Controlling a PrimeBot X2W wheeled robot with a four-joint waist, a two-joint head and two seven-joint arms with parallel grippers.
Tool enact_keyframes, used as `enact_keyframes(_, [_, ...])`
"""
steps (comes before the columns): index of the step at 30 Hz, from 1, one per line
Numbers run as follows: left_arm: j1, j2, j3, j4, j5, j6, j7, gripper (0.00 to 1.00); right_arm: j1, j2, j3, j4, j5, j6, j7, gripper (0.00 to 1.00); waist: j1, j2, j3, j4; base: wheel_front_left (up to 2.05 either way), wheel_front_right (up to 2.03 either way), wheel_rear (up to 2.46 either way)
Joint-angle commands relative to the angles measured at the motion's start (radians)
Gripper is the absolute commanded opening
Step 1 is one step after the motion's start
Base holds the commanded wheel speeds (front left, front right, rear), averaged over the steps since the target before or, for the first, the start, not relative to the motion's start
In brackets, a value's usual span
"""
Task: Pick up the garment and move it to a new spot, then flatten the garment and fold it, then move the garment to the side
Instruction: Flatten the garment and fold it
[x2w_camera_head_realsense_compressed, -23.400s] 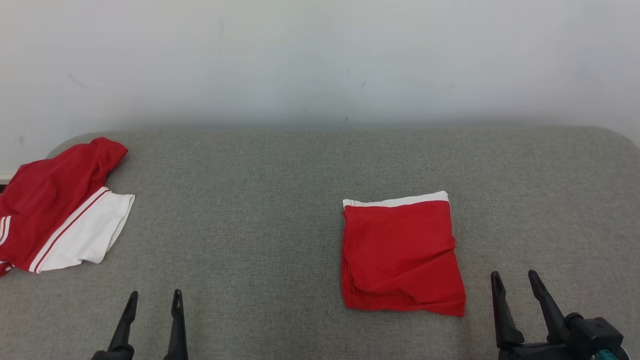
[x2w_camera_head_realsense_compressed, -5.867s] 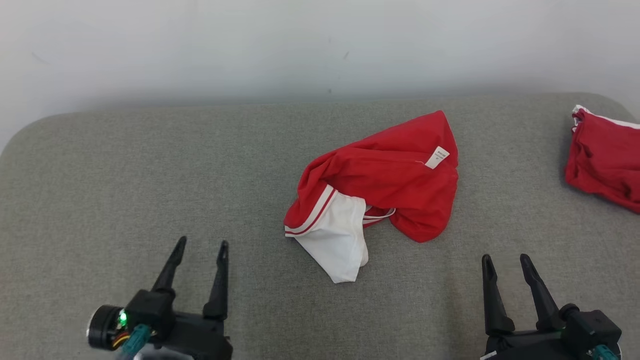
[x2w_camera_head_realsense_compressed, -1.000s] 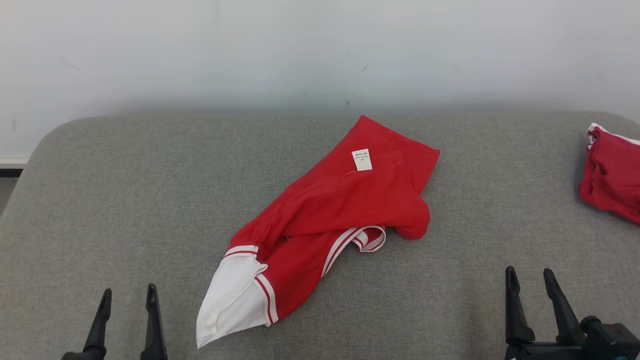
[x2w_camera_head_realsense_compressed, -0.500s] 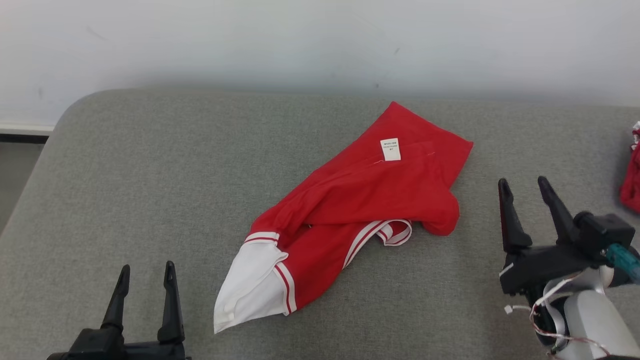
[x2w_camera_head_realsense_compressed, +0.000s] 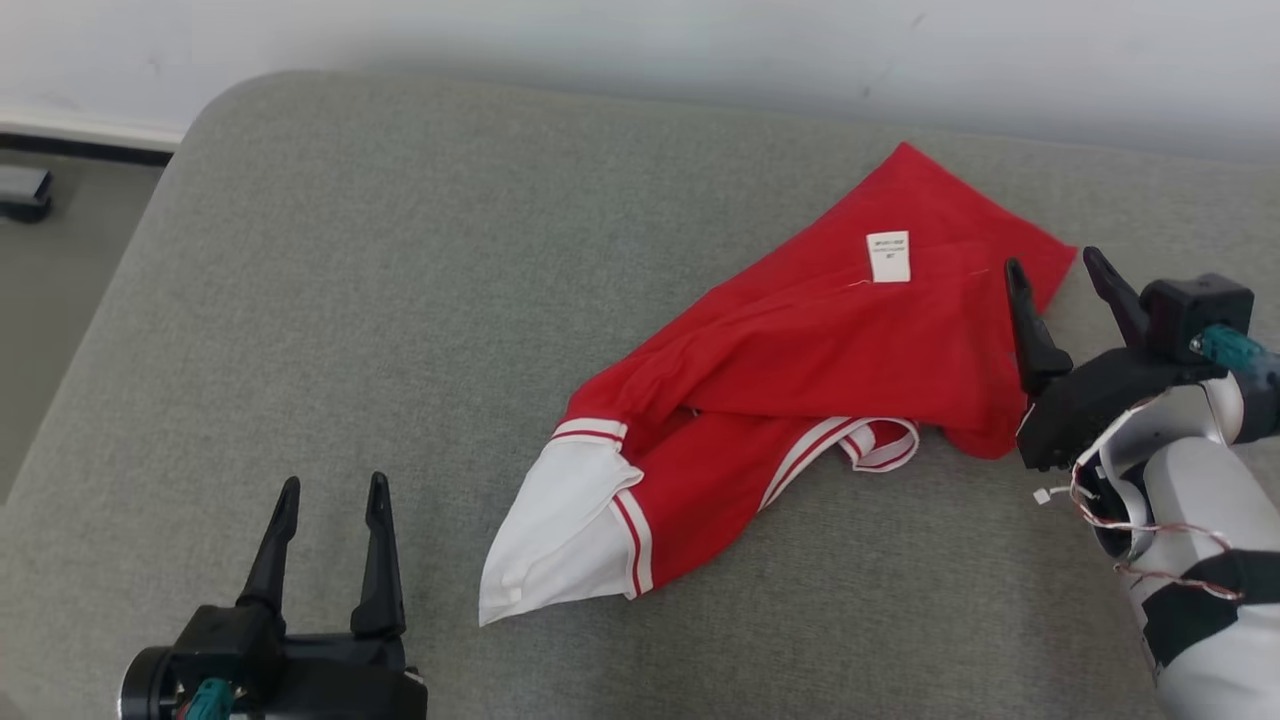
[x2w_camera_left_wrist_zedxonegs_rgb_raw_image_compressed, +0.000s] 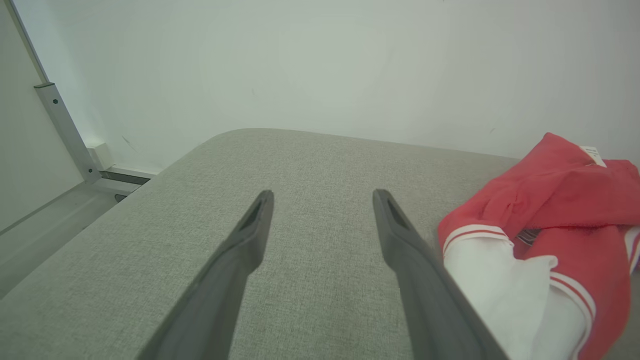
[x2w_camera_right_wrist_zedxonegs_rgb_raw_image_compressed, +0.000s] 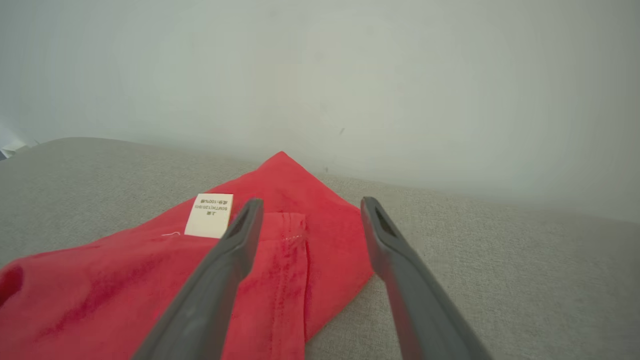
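Red-and-white shirt lies crumpled on the grey cushion, toward its far right. Our left gripper and right gripper both gape wide, empty; the right hovers at the shirt's far corner. We risk pinching one layer there and bunching the rest

Tag: white, on red garment
Print: tiny, upside-down; "100%" legible
Place: beside left finger of right gripper

This looks like a bare test room or lab rather than a home. A plain white wall, marked with a few small scuffs, rises directly behind a tabletop covered in grey woven fabric with rounded corners. Beside it is smooth grey floor, and a grey metal strut runs up beside the wall.
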Motion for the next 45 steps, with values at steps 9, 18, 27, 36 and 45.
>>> enact_keyframes(9, [-0.056,-0.009,-0.018,0.019,-0.025,-0.013,-0.003,1.0,-0.136,-0.033,0.084,0.214,0.042,-0.002,0.032,1.0,-0.0002,-0.0001,0.079,0.075,0.0,0.0,0.0])
enact_keyframes(18, [-0.077,-0.009,-0.034,0.026,-0.047,0.001,-0.003,1.0,-0.219,-0.04,0.122,0.351,0.082,-0.002,0.005,0.0,-0.0002,-0.0001,0.097,0.107,0.0,0.0,0.0])
enact_keyframes(27, [-0.029,-0.009,0.006,0.035,-0.025,0.003,-0.003,1.0,-0.203,-0.037,0.166,0.366,0.122,-0.002,-0.125,0.0,-0.0002,-0.0001,0.041,0.059,0.0,0.0,0.0])
enact_keyframes(36, [0.028,-0.009,0.034,0.038,0.001,-0.008,-0.003,1.0,-0.056,-0.07,0.213,0.193,0.186,-0.002,-0.19,0.0,-0.0002,-0.0001,-0.051,-0.062,0.0,0.0,0.0])
enact_keyframes(45, [0.099,-0.008,0.058,0.032,0.021,-0.005,-0.003,1.0,0.238,-0.101,0.171,-0.11,0.199,-0.002,-0.172,0.0,-0.0002,-0.0001,-0.126,-0.198,0.0,0.0,0.0])
